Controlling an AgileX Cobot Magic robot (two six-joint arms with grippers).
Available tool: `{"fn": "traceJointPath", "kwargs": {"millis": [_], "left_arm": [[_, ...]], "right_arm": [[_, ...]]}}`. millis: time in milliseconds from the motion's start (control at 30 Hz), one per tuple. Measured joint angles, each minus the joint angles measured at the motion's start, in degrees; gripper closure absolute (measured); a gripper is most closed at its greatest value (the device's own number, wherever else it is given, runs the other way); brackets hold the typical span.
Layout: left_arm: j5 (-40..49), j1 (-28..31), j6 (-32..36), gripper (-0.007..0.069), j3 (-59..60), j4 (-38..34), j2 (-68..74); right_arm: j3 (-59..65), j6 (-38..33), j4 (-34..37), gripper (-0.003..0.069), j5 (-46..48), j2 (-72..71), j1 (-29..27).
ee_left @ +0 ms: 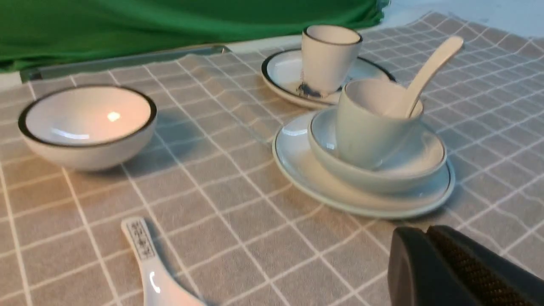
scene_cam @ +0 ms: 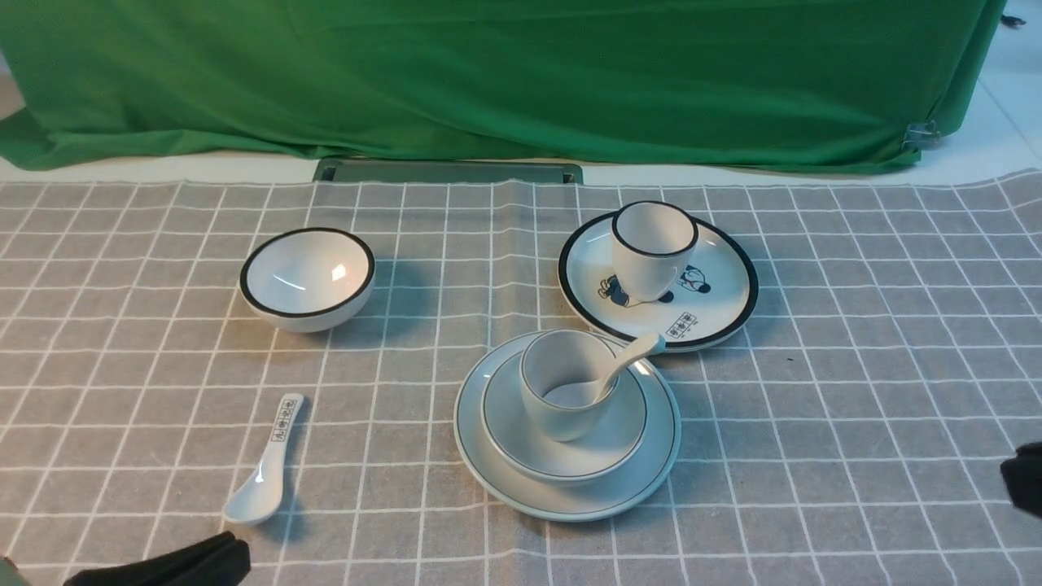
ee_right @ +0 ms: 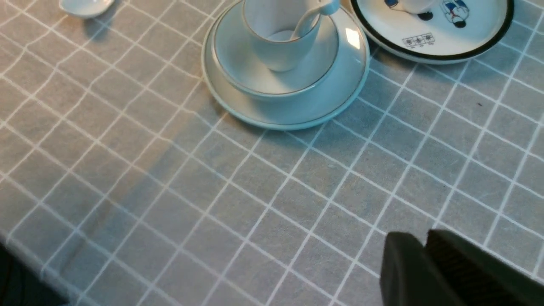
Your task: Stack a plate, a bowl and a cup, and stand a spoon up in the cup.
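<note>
The plain pale plate (scene_cam: 496,468) lies at the table's middle front. The shallow pale bowl (scene_cam: 529,456) sits on it. The pale cup (scene_cam: 562,407) stands in the bowl. The plain white spoon (scene_cam: 631,358) leans in the cup, handle up to the right. The stack also shows in the left wrist view: plate (ee_left: 306,174), bowl (ee_left: 420,161), cup (ee_left: 361,127), spoon (ee_left: 429,68). It shows in the right wrist view too, with the plate (ee_right: 297,112) and cup (ee_right: 276,46). My left gripper (ee_left: 427,231) is shut and empty, at the front left (scene_cam: 220,549). My right gripper (ee_right: 425,240) is part open and empty, at the right edge (scene_cam: 1027,480).
A black-rimmed deep bowl (scene_cam: 308,278) stands at the left. A spoon with printed characters (scene_cam: 269,464) lies front left. A black-rimmed cartoon plate (scene_cam: 716,301) holds a black-rimmed cup (scene_cam: 651,248) behind the stack. A green cloth (scene_cam: 488,73) hangs at the back.
</note>
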Motion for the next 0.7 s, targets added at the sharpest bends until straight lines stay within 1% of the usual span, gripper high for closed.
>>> {"fn": "traceJointPath", "kwargs": {"millis": [33,67,100,167,200,267,300,367,400,433,467,567,633,700], "left_arm": [[-0.1,0.0,0.0,0.0615,1.2,0.0,0.0],[-0.1,0.0,0.0,0.0615,1.5,0.0,0.0],[0.0,0.0,0.0,0.0615,1.6,0.0,0.0],[0.0,0.0,-0.2,0.0614,1.9,0.0,0.0],[0.0,0.0,-0.2,0.0613,2.0,0.0,0.0],[-0.1,0.0,-0.1,0.0613,2.0,0.0,0.0],[-0.1,0.0,-0.1,0.0613,2.0,0.0,0.0],[-0.1,0.0,-0.2,0.0613,2.0,0.0,0.0],[-0.1,0.0,-0.1,0.0613,2.0,0.0,0.0],[-0.1,0.0,0.0,0.0613,2.0,0.0,0.0],[-0.1,0.0,0.0,0.0613,2.0,0.0,0.0],[-0.1,0.0,0.2,0.0613,2.0,0.0,0.0],[-0.1,0.0,0.2,0.0613,2.0,0.0,0.0],[-0.1,0.0,0.2,0.0613,2.0,0.0,0.0]], "right_arm": [[0.4,-0.2,0.3,0.0582,-1.6,-1.3,-5.3],[1.0,-0.7,0.9,0.0603,-2.9,-2.1,-7.7],[1.2,-1.3,1.5,0.0608,-3.2,-2.3,-8.3],[4.5,-5.8,4.9,0.0636,-7.7,-5.2,-14.2],[9.0,-11.7,8.6,0.0643,-12.6,-8.5,-19.6],[16.3,-18.3,13.1,0.0643,-19.3,-13.5,-26.5],[19.5,-19.8,14.4,0.0643,-21.8,-15.7,-29.9],[26.0,-21.4,16.0,0.0643,-26.1,-20.4,-34.6],[32.1,-22.1,16.3,0.0643,-29.8,-25.1,-37.7],[32.1,-22.2,16.3,0.0643,-29.8,-25.1,-38.1],[37.5,-22.6,16.4,0.0643,-33.1,-29.3,-40.2],[45.4,-22.6,16.4,0.0643,-37.6,-35.2,-41.5],[48.8,-22.7,16.4,0.0643,-38.3,-38.2,-41.8],[49.5,-22.7,16.4,0.0643,-37.8,-39.3,-41.9]]}}
